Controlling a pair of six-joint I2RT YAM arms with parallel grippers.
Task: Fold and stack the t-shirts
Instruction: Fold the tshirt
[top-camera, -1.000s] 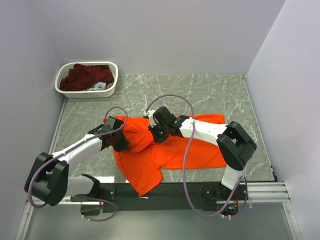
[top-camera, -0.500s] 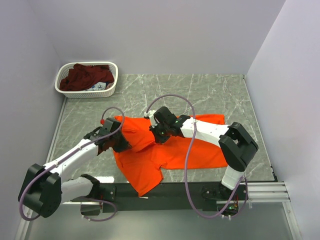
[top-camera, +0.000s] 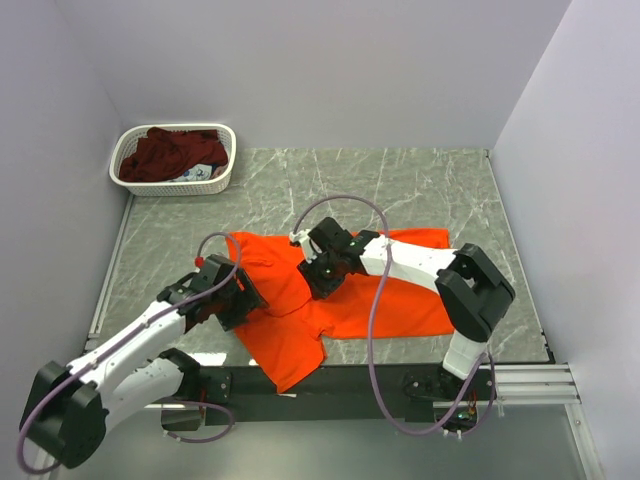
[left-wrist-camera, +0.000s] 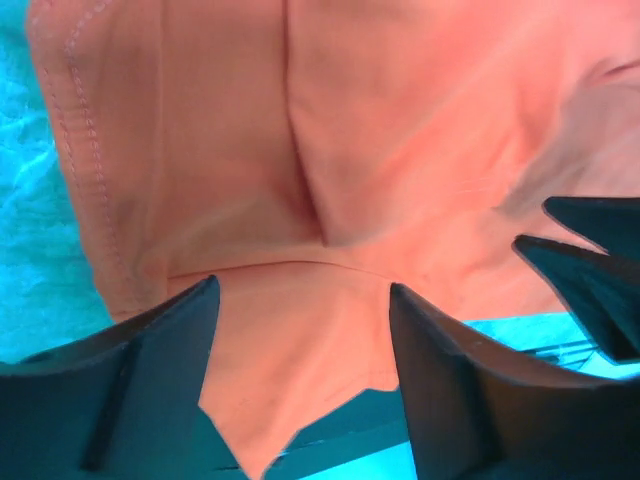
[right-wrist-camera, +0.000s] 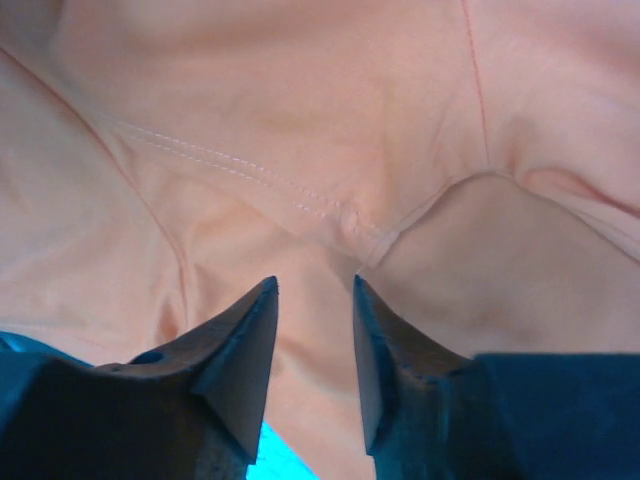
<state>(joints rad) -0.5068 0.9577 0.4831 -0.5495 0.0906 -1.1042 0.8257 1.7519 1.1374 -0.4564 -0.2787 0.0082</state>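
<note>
The grey marbled tabletop (top-camera: 420, 190) fills most of what I see from above, and the orange t-shirt (top-camera: 370, 305) lies across its middle, wide and mostly flat, its body reaching out to the far right and one corner of cloth hanging over the near edge onto the dark rail between my bases. On the shirt's left side a flap of cloth lies doubled over the body, with soft creases around it. In the far left corner sits the white lattice basket (top-camera: 172, 187), well apart from the orange cloth, and the maroon t-shirt (top-camera: 165, 155) is bundled loosely inside it. My left fingers (left-wrist-camera: 150, 380) hover at the shirt's left edge, spread wide with nothing between them; past them I see a stitched hem and the folded flap. My right fingers (right-wrist-camera: 230, 360) hang over the middle of the shirt near the collar end, parted by a narrower gap and gripping nothing – only a seam and puckered orange cloth show beyond their tips.
</note>
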